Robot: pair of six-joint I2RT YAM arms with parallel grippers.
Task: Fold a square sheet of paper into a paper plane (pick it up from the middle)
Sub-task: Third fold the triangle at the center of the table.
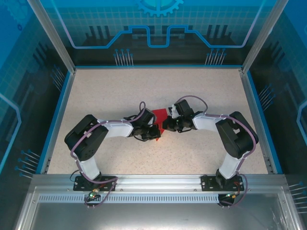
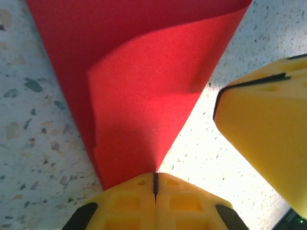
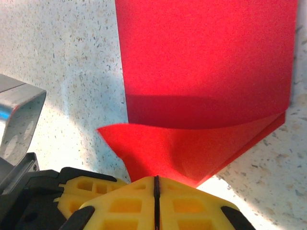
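The left gripper (image 2: 154,181) has its two yellow fingers (image 2: 184,201) pressed together, with the narrow end of the sheet of paper (image 2: 144,96) pinched in the seam between them. The fingers are blocky moulded plastic with square pockets in their faces. From the pinch the red paper widens like a cone, one matte, faintly grainy layer curling over another. A yellow finger of the right gripper (image 2: 264,139) sits just beside the paper, on the right of the left wrist view.

Seen from its own wrist camera, the right gripper is likewise closed on the paper. Its fingers (image 3: 192,208) meet on a bent lower flap. Beyond the flap spreads a broad panel with straight edges, joined to it by a soft, uncreased roll.

The table (image 1: 201,91) under the paper is pale and speckled, like stone. From above, the paper sits at the middle of the table, between the two wrists. Each arm rises from its base at the near edge, elbow bowed outward and forearm turned inward, so the grippers face each other almost touching.
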